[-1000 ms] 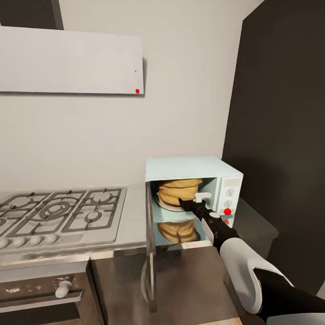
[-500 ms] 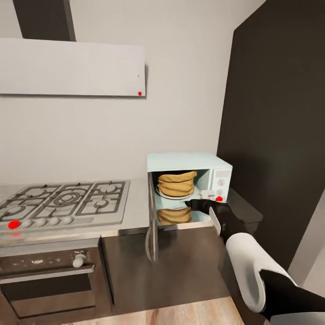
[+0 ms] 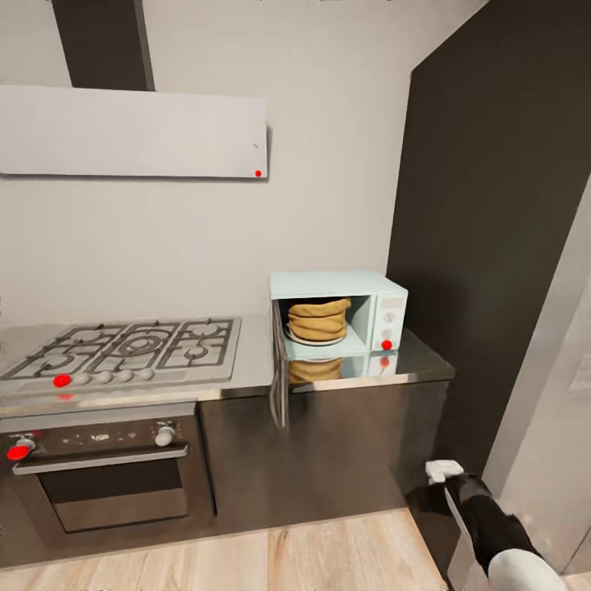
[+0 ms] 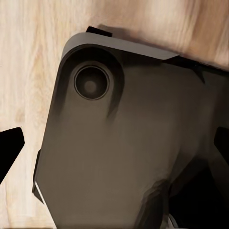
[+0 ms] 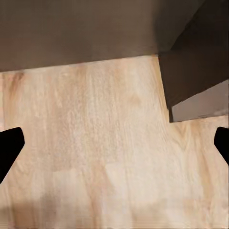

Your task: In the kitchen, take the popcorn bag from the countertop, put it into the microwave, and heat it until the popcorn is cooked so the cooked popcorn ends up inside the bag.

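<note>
Moved: right gripper (image 3: 444, 471) has dropped from the microwave (image 3: 338, 316) to low over the floor (image 5: 95, 152); my view backed off
Bag (image 3: 318, 318): inside, on the plate; light, soft, crushable; hold the rolled rim
Door (image 3: 280, 373): open at the counter's (image 3: 414, 361) right end
Hands: both fingers wide, empty

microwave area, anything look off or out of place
Yes: the microwave door hangs wide open over the countertop edge, with the popcorn bag sitting inside on the plate. Nothing is spilled or tipped.

Head view faces microwave (image 3: 338, 316) from afar; wrist views face floor (image 5: 105, 157).
</note>
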You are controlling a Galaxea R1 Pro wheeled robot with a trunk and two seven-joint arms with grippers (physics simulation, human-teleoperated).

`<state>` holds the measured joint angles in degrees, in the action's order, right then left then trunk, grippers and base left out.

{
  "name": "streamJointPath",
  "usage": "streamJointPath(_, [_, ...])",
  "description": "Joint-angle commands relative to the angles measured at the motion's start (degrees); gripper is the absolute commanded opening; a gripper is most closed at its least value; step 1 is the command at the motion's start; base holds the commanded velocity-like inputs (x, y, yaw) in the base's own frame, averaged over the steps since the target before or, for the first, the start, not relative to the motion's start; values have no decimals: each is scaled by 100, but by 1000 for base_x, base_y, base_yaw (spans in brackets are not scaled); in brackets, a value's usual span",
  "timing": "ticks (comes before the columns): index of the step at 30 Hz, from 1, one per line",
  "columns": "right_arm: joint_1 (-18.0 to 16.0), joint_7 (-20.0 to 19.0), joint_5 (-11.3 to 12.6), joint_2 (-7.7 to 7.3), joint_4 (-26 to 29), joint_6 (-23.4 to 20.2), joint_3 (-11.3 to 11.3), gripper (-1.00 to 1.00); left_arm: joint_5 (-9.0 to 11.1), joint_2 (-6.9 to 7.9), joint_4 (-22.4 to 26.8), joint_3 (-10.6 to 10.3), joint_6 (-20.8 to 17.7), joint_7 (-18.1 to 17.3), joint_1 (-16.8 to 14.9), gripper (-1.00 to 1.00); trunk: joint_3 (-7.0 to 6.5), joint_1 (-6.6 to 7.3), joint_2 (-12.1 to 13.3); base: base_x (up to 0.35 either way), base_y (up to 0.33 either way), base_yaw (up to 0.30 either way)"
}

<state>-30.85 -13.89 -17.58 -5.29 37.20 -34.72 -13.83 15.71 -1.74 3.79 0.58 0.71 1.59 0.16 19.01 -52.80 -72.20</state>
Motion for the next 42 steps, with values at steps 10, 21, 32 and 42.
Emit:
streamJointPath(10, [1711,1404,79,103,-3903,3729,-85,100,24,87,4349,-7,-1511,-3,2,100,4,1,-4,-14,0,0])
streamJointPath(21, [1933,1416,70,107,-3905,3935,-93,100,541,-686,7991,-33,-3641,850,-1573,100,4,1,-4,0,0,0])
streamJointPath(32, [1933,1420,65,105,-3899,3935,-98,100,535,-715,8296,-142,-3236,1051,-2063,100,4,1,-4,0,0,0])
streamJointPath(42, [1933,1416,70,125,-3899,3949,-102,100,512,-687,8326,-725,-3337,1075,-2064,100,4,1,-4,11,0,0])
